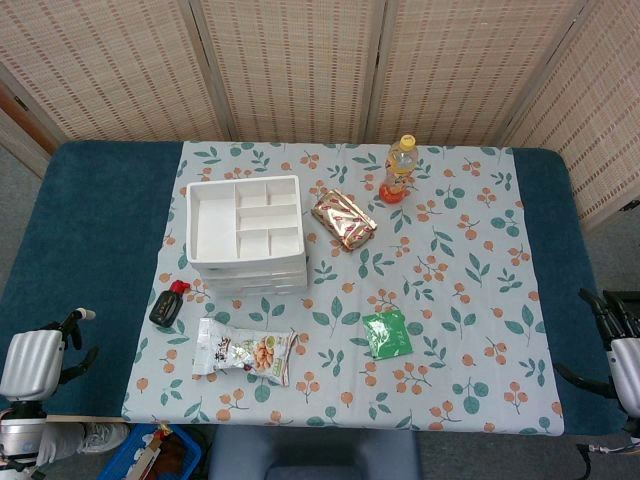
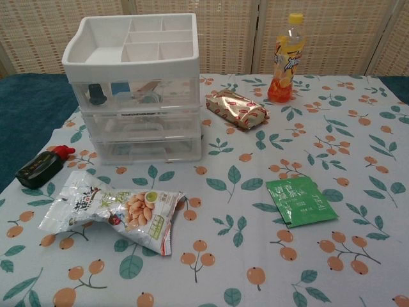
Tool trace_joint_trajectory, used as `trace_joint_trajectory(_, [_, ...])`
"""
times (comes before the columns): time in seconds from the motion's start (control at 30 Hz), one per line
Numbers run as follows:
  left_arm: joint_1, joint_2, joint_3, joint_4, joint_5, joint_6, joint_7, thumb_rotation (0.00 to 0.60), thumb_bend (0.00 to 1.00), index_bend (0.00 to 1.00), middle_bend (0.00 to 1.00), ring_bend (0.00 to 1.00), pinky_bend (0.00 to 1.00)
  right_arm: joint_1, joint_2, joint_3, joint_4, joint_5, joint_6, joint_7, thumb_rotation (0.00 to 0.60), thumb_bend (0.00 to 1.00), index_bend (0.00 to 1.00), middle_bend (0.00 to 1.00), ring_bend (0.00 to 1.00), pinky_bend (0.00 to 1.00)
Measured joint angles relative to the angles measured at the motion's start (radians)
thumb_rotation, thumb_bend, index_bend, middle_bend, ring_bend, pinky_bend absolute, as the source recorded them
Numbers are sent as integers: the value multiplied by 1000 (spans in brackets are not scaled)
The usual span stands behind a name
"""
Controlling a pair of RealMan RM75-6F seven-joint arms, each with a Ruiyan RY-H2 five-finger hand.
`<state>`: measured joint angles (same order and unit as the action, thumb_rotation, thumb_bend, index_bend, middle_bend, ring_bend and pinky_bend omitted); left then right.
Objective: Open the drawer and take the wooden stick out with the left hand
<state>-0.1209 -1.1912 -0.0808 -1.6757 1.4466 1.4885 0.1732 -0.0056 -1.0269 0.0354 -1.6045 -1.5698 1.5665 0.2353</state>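
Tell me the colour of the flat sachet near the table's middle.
Green sachet, clearest in the chest view.

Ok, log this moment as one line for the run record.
stage: start | drawer unit: all drawers closed | left hand: off table edge, holding nothing | right hand: off table edge, holding nothing

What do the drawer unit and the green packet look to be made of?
The drawer unit looks like plastic: an opaque white top tray with a smooth, slightly glossy finish, above clear drawer fronts that show items inside. The green packet looks like thin plastic or foil film, flat, with a soft sheen and sealed edges; which of the two is unclear.
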Motion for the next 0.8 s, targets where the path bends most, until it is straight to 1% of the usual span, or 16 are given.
trace_joint_trajectory(0.27, [-2, -3, 2, -2, 7, -2, -22, 600, 260, 349, 645, 602, 702, 1, 3, 1, -6, -7, 8, -4, 600, 120, 0, 131, 84, 133])
trace_joint_trajectory(0.4, [-8, 4, 5, -18, 15, -17, -74, 600, 260, 353, 645, 606, 710, -1, 6, 4, -11, -11, 19, -9, 600, 120, 0, 131, 84, 133])
trace_joint_trajectory(0.6, [-34, 15, 13, -54, 48, -63, -229, 600, 260, 357, 646, 646, 796, 3, 8, 7, -16, -13, 17, -13, 600, 121, 0, 131, 84, 133])
trace_joint_trajectory(0.7, [-59, 18, 19, -77, 74, -102, -315, 600, 260, 356, 650, 686, 868, 7, 9, 8, -17, -15, 14, -15, 600, 120, 0, 131, 84, 133])
trace_joint_trajectory(0.73, [-68, 19, 22, -85, 82, -118, -340, 600, 260, 353, 657, 701, 907, 8, 10, 8, -18, -16, 14, -16, 600, 121, 0, 131, 84, 133])
trace_joint_trajectory(0.8, [-94, 22, 28, -104, 98, -163, -399, 600, 260, 340, 670, 718, 961, 9, 11, 9, -20, -16, 14, -17, 600, 120, 0, 131, 84, 133])
